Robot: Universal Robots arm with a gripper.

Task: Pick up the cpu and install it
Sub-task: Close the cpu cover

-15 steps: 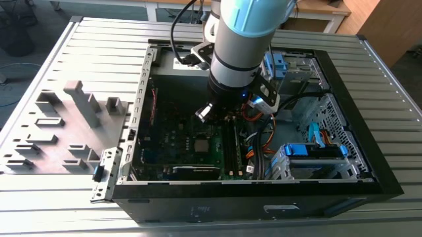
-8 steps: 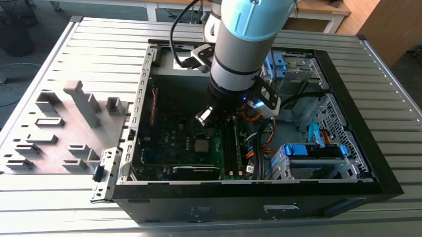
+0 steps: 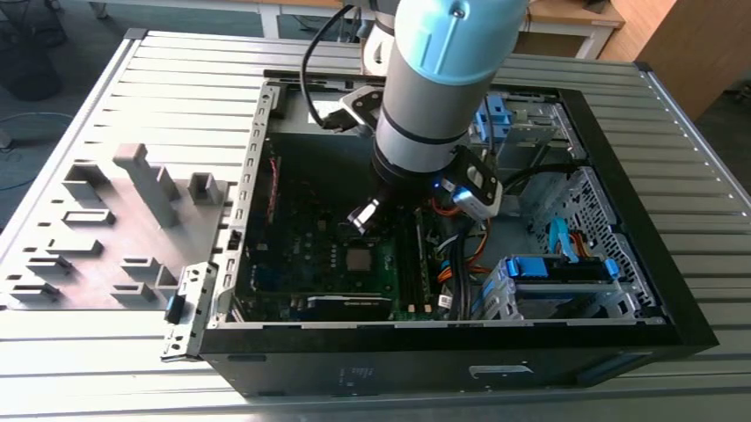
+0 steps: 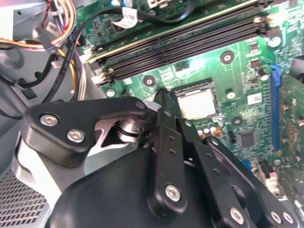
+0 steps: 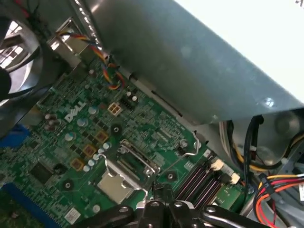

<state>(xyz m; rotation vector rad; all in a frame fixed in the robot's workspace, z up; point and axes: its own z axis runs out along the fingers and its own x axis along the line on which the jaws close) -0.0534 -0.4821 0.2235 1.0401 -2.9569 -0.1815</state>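
**Hand [image 4: 162, 95] pinched shut beside the seated cpu [image 4: 197, 104]**

I hang inside the black steel computer case [image 3: 352, 374], my matte black fingers pressed together on nothing I can see. Just beside their tips the cpu, a flat square with a dull silver top, lies in its socket on the glossy green motherboard [image 4: 242, 78]. White printed lettering [image 5: 76, 111] and a small white label [image 4: 255, 99] mark the board.

Lab: slotted bench [image 3: 94, 356]; fixture tray [image 3: 118, 242]
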